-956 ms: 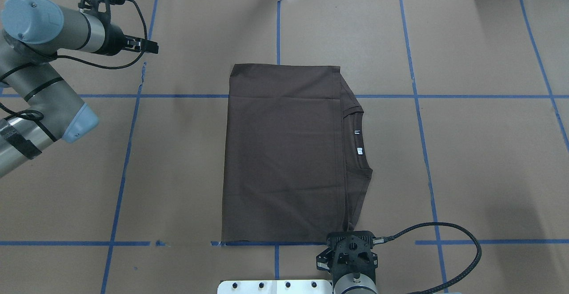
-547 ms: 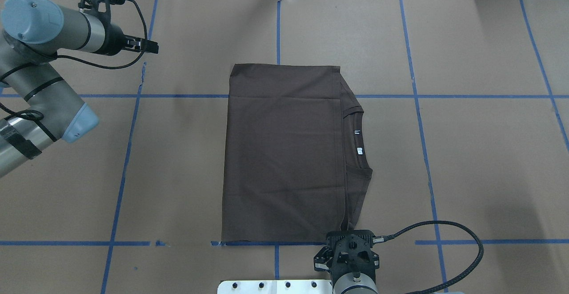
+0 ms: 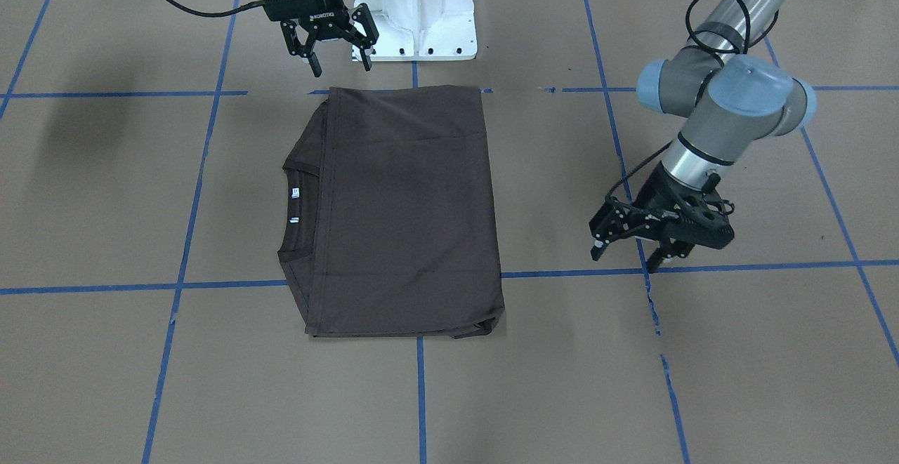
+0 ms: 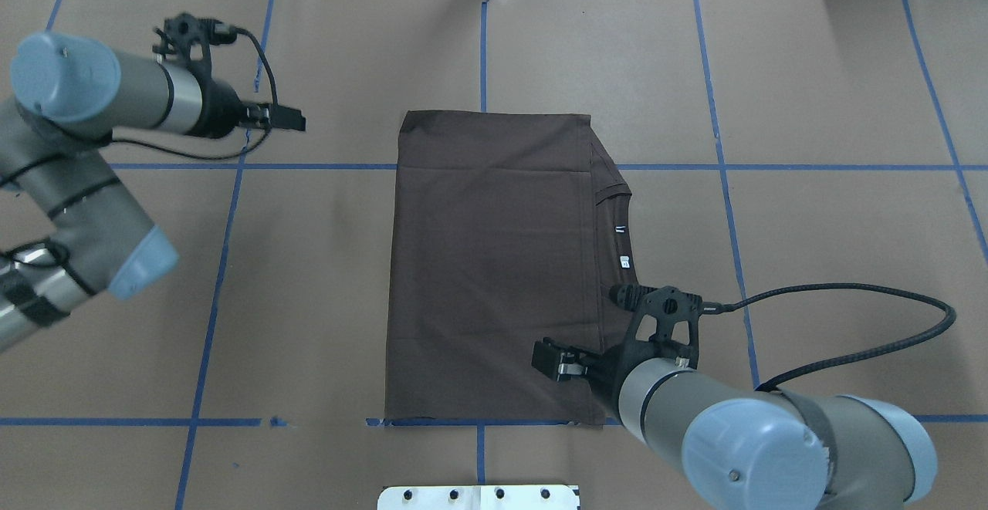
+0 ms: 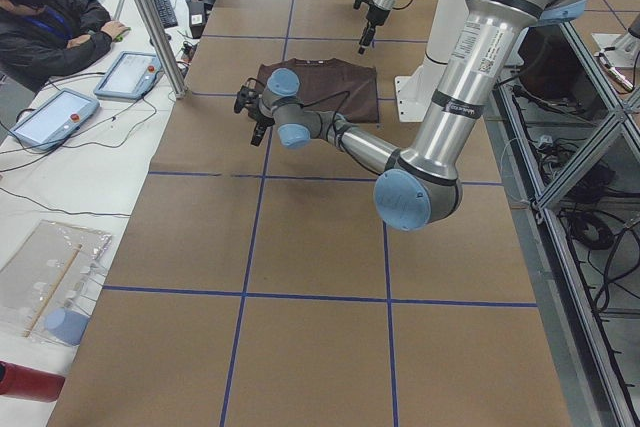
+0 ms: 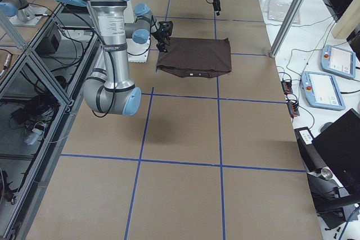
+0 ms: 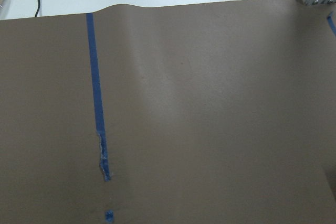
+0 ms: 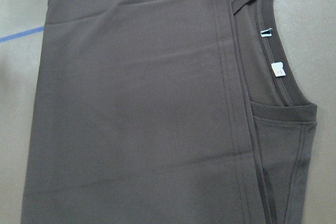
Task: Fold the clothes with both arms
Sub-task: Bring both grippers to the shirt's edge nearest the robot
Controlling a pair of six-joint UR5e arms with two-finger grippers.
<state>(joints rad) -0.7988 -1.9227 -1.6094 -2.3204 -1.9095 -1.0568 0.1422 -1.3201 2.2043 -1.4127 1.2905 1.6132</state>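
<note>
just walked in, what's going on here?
Mid-fold: a dark brown T-shirt lies partly folded on the brown table, collar showing. The right pincer hangs open above the shirt's edge nearest the robot. The left pincer is open over bare table beside it. Neither holds anything.

Matt dk-brown cloth T-shirt (image 4: 494, 263), matt brown paper table cover (image 4: 849, 263) w/ smooth blue tape (image 4: 324, 166).

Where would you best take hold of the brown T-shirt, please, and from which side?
Probably by its corners: the T-shirt lies flat, so only edges offer a pinch. The open right gripper could drop from above onto the near collar-side corner. The left gripper could come from its side to the far corner, where layers gape.
</note>
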